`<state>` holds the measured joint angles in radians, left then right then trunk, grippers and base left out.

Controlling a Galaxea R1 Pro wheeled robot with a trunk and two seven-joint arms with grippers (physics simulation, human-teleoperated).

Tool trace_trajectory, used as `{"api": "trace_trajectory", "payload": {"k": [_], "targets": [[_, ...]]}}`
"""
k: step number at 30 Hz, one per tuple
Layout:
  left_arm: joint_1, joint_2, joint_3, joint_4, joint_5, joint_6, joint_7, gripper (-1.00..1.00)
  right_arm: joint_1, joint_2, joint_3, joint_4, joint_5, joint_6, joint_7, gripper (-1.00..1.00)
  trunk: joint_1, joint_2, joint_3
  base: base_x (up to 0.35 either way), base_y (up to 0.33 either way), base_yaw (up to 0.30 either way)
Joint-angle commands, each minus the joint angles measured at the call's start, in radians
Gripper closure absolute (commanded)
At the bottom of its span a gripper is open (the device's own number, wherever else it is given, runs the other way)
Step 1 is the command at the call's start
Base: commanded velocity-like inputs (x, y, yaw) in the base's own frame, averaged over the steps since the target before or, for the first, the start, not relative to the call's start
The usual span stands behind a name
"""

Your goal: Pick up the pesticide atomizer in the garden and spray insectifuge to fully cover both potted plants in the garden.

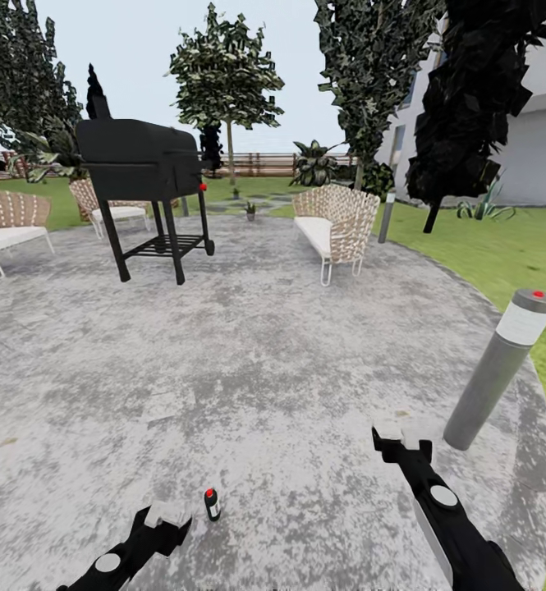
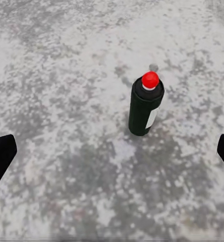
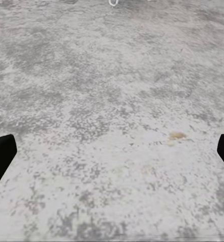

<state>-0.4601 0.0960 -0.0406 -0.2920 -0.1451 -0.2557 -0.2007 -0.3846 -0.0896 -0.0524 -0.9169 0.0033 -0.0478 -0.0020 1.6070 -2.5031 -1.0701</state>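
Left gripper (image 1: 167, 515), fingers spread wide and empty, hovers low; pesticide atomizer (image 2: 146, 107) stands upright on the patio (image 1: 248, 353) just ahead, between its fingers, nearer than the opened right gripper (image 1: 402, 433)

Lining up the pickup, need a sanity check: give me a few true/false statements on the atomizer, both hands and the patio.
1. The pesticide atomizer stands upright on the paved patio. True.
2. The left hand is shut on the atomizer. False: its fingers are spread and the atomizer stands free, ahead of them.
3. The right hand holds nothing. True.
4. The atomizer's cap is blue. False: it is red.
5. A black grill stands on the patio beyond the atomizer. True.
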Motion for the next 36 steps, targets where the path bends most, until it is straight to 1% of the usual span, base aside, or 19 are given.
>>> {"api": "trace_trajectory", "payload": {"k": [1, 15, 29, 36], "targets": [[-0.001, 0.001, -0.004, 0.002, -0.007, -0.006, 0.003, -1.00, 0.000, 0.000, 0.000, 0.006, 0.001, -0.003, 0.000, -1.00, 0.000, -0.001, -0.005, 0.000, 0.000, -0.009], [-0.002, 0.001, -0.004, 0.004, -0.007, -0.015, 0.019, -1.00, 0.000, 0.001, 0.000, 0.016, 0.001, -0.003, 0.001, -1.00, 0.006, -0.004, -0.059, 0.000, 0.000, -0.001], [-0.002, 0.001, -0.004, 0.004, -0.007, -0.019, 0.018, -1.00, 0.000, 0.001, 0.000, 0.020, 0.002, -0.003, 0.000, -1.00, 0.013, -0.007, -0.113, 0.000, 0.000, 0.000], [-0.002, 0.001, -0.003, 0.004, -0.007, -0.020, 0.019, -1.00, 0.000, 0.002, 0.001, 0.060, 0.001, -0.003, 0.002, -1.00, 0.016, -0.009, -0.140, 0.000, 0.000, 0.000]]}}
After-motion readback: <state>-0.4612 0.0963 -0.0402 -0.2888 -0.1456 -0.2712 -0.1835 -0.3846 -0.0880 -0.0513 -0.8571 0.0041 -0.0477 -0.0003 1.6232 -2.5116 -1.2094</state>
